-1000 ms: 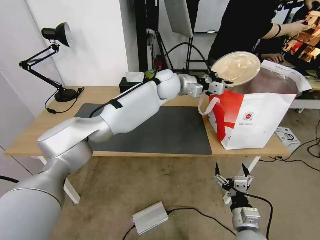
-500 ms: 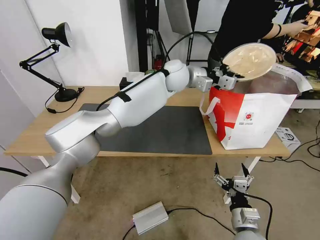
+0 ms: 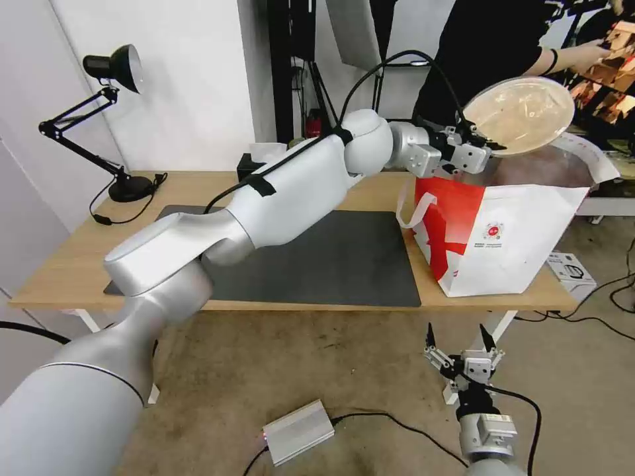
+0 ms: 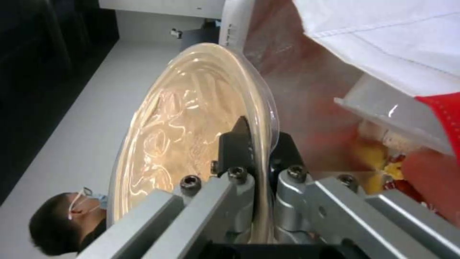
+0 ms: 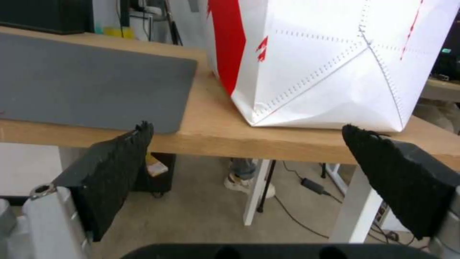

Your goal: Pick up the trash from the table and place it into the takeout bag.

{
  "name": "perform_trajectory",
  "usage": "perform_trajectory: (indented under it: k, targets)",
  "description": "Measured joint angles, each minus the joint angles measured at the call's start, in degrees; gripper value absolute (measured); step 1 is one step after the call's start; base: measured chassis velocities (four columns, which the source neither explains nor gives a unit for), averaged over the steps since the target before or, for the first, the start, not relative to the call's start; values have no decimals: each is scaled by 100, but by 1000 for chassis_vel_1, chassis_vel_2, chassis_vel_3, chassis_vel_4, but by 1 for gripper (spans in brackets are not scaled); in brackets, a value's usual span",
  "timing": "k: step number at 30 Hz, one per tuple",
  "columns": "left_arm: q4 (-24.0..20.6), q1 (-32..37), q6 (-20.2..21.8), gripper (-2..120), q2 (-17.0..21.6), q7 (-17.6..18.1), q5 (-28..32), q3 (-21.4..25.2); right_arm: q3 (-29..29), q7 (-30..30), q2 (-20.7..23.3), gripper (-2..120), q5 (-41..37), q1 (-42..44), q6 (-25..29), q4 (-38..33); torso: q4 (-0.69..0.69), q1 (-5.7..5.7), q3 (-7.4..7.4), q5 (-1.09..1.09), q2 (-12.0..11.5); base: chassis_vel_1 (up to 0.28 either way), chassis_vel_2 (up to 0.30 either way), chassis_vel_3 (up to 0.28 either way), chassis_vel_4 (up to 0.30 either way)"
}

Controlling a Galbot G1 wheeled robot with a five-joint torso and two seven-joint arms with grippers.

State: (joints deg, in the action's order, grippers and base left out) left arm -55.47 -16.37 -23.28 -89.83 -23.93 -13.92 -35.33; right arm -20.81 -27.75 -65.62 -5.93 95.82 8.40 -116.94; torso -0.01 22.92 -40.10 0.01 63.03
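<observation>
- Holding the shallow tan bowl point(image 3: 519, 106) tilted in the air above the open mouth of the takeout bag point(image 3: 503, 231), not yet inside it
- left gripper point(image 3: 486, 142) has its fingers point(image 4: 235, 147) pinched on the bowl's rim, one inside and one outside; it sits over the bag's near-left edge
- inside the bag, foil lining plus some red and yellow stuff at the bottom, can't tell what it is
- bag stands on the table point(image 3: 79, 264), just beside the grey mat point(image 3: 344, 264); no other trash on the table around the bag
- progress guess: likely the last item, only lower and release left
- right gripper point(image 3: 462, 344) parked below the table edge in front of the bag, fingers spread wide, empty
</observation>
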Motion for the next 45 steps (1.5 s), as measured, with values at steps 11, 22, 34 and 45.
perform_trajectory:
  k: [11, 22, 34, 45]
  targets:
    - [155, 120, -95, 0, -61, 32, 81, -48, 4, -4, -7, 100, 0, -4, 12, 7, 1, 0, 0, -1, 0, 0, 0, 0, 0]
    - [89, 203, -137, 0, -22, 152, 217, -121, 10, -4, -15, 100, 0, -11, 14, 26, 1, 0, 0, -1, 0, 0, 0, 0, 0]
    - [5, 190, -119, 21, 8, 307, 397, -197, 13, -4, -24, 100, 5, -25, 14, 28, 0, 0, 0, -1, 0, 0, 0, 0, 0]
    - [-17, 158, -105, 62, 30, 423, 472, -243, 24, -4, -24, 100, 12, -35, 14, 26, 1, 0, 0, -1, 0, 0, 0, 0, 0]
